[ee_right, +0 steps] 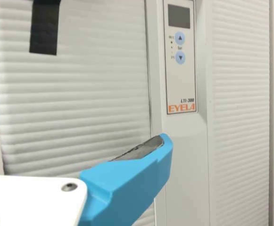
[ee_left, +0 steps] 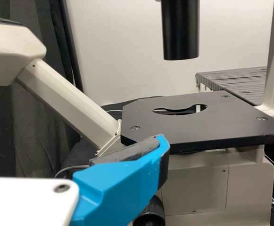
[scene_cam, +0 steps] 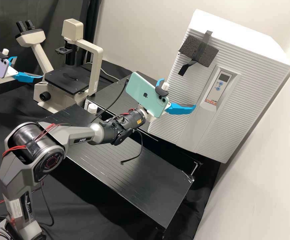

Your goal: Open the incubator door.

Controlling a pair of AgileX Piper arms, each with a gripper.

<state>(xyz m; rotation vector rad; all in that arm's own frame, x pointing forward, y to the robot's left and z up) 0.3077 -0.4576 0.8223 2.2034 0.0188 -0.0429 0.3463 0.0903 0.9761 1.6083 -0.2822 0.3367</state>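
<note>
The white ribbed incubator (scene_cam: 251, 86) stands at the right with its door (scene_cam: 171, 106) shut. A dark foam pad (scene_cam: 198, 50) and a black tape strap (scene_cam: 184, 68) are on the door. My right gripper (scene_cam: 178, 94) is open before the door's lower part, left of the control panel; contact cannot be told. In the right wrist view, the right gripper (ee_right: 75, 141) has one finger before the door (ee_right: 80, 103), below the strap (ee_right: 45, 30). My left gripper (scene_cam: 28, 67) is open at the far left by the microscope. In the left wrist view, the left gripper (ee_left: 75, 146) holds nothing.
A cream microscope (scene_cam: 95, 71) with a black stage (ee_left: 188, 117) stands at the back left. Black ribbed platforms (scene_cam: 118, 166) lie under and in front of the right arm. A loose cable (scene_cam: 141, 146) hangs below that wrist. A wall (scene_cam: 251, 200) rises at the right.
</note>
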